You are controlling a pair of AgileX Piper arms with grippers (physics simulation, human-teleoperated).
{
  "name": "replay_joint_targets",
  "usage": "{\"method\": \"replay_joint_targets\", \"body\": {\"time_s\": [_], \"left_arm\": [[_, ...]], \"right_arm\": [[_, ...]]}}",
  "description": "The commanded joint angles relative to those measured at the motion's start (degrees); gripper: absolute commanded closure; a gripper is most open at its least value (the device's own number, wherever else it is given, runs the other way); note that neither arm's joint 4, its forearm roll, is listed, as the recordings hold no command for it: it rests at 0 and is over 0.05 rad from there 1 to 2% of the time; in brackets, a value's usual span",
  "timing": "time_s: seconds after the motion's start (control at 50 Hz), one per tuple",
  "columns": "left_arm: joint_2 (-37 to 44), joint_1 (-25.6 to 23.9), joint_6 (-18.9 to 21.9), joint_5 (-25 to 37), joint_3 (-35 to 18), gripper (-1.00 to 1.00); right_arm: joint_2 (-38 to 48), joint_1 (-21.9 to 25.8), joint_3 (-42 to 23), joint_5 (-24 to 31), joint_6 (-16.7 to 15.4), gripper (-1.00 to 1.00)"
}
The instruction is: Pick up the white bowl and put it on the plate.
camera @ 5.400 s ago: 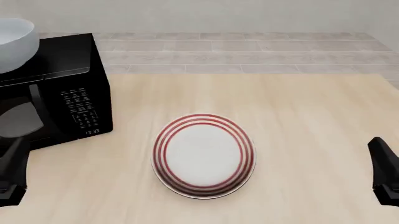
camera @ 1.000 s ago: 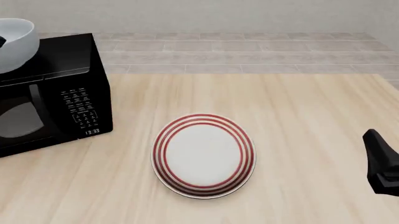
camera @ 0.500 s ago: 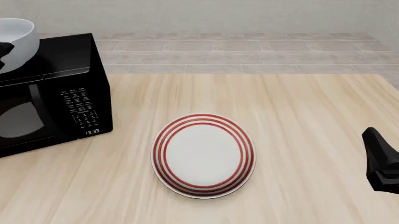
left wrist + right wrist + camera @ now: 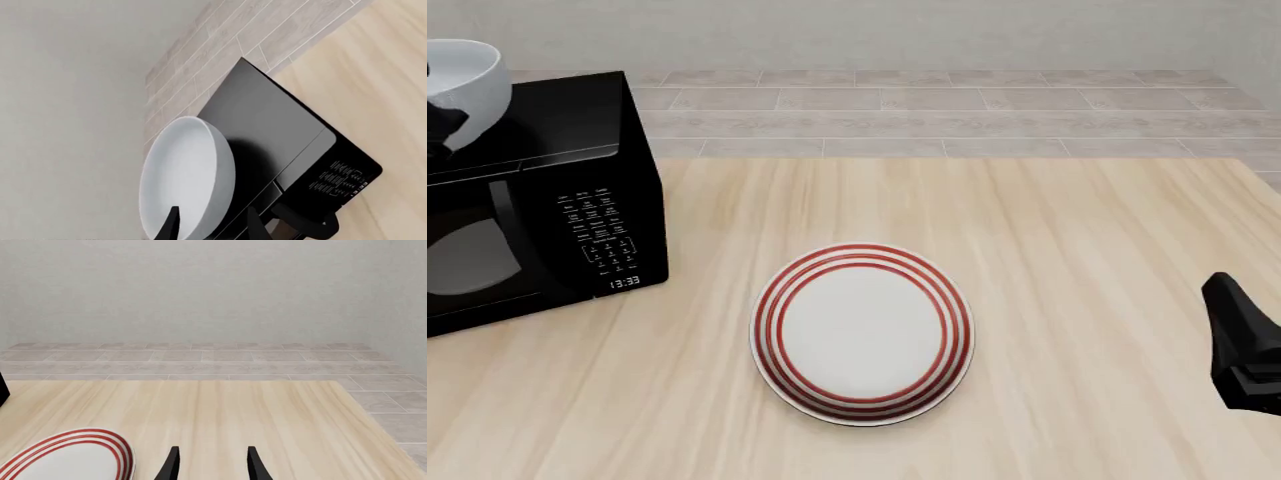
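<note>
The white bowl (image 4: 465, 80) stands on top of a black microwave at the far left; the left wrist view shows the bowl (image 4: 187, 175) close up. My left gripper (image 4: 212, 227) is open, one finger over the bowl's inside and the other outside its wall, straddling the rim. In the front view only a dark bit of that left gripper (image 4: 441, 118) shows at the bowl's edge. The red-ringed plate (image 4: 864, 333) lies flat mid-table, and its edge, the plate (image 4: 73, 455), shows in the right wrist view. My right gripper (image 4: 212, 465) is open and empty, right of the plate.
The black microwave (image 4: 547, 190) takes up the table's left side, its door and keypad facing the plate. Pale wooden table (image 4: 1068, 230) stretches to the right and back, ending at a tiled floor strip and a grey wall. The right arm (image 4: 1244, 345) stands by the right edge.
The left gripper, seen low at the front left corner earlier, has risen to the bowl and crept further onto its rim. The right arm shifted slightly left. Bowl and plate have not moved.
</note>
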Motion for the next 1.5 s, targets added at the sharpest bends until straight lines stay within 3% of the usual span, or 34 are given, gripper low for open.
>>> {"method": "replay_joint_targets", "body": {"time_s": [0.02, 1.5], "left_arm": [[0.4, 0.7, 0.0, -0.5, 0.6, -1.00], [9.8, 4.5, 1.2, -9.5, 2.5, -1.00]], "right_arm": [[-1.2, -0.1, 0.0, 1.2, 0.0, -1.00], [-1.2, -0.1, 0.0, 1.2, 0.0, -1.00]]}}
